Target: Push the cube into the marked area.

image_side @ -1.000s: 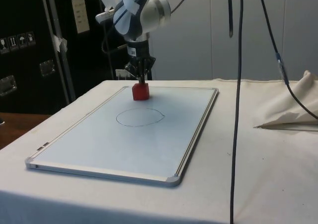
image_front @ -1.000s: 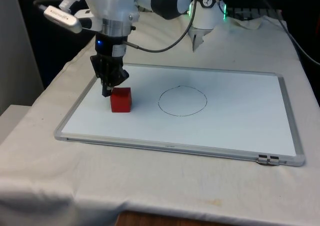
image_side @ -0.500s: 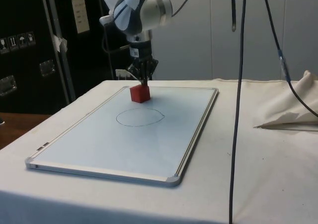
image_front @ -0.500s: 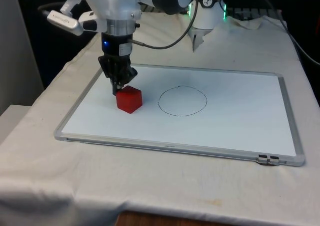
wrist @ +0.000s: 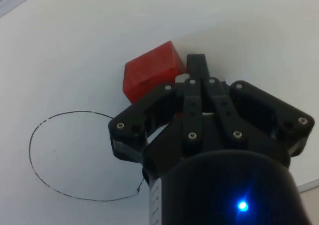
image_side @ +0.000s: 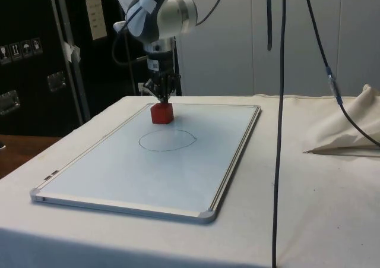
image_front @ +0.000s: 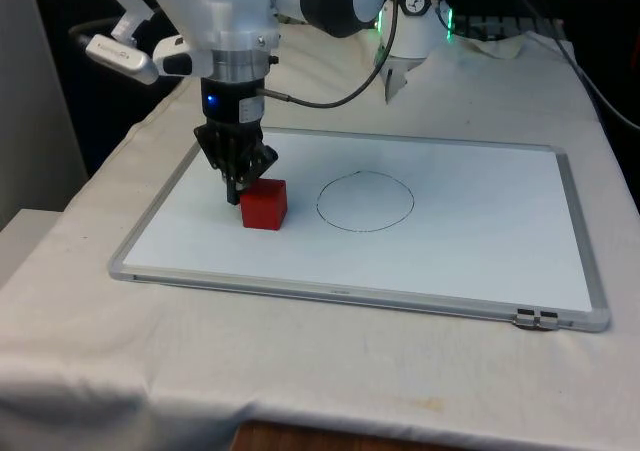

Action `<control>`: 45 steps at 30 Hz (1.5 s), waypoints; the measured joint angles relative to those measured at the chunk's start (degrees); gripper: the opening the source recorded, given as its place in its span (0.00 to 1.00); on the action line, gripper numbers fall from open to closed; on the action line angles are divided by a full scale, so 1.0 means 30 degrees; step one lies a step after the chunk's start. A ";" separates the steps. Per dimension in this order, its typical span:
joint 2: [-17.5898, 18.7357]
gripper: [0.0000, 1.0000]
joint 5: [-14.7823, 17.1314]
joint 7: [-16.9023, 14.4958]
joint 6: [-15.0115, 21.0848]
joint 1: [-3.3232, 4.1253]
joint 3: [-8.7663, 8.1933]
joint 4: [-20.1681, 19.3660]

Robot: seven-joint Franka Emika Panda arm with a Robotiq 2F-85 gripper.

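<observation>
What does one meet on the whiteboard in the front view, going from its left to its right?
gripper → red cube → drawn circle → bare whiteboard up to its right frame edge.

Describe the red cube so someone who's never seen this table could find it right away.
A framed whiteboard lies flat on the white cloth, with a thin circle drawn on it. Just outside that circle, on the front view's left, sits the red cube, right against the black end effector. It is the board's sole coloured, solid object.

One red cube (image_front: 264, 203), one drawn circle (image_front: 365, 201), one whiteboard (image_front: 480, 251).
</observation>
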 measured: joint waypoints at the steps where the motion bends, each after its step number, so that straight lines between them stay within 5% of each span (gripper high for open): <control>1: 0.0019 0.00 0.0095 -0.0229 -0.0038 0.0000 0.0000 0.0019; 6: 0.0000 0.00 0.0306 -0.0726 -0.0076 0.0057 0.0038 0.0019; 13: -0.0172 0.00 0.0306 -0.0554 -0.0267 0.0554 0.0267 0.0019; 24: -0.0191 0.00 0.0286 -0.0993 -0.0344 0.0974 0.0401 0.0000; 35: -0.0210 0.00 0.0286 -0.1547 -0.0344 0.1222 0.0611 0.0000; 45: -0.0382 0.00 -0.0115 -0.0477 -0.0344 0.1853 0.1031 -0.0191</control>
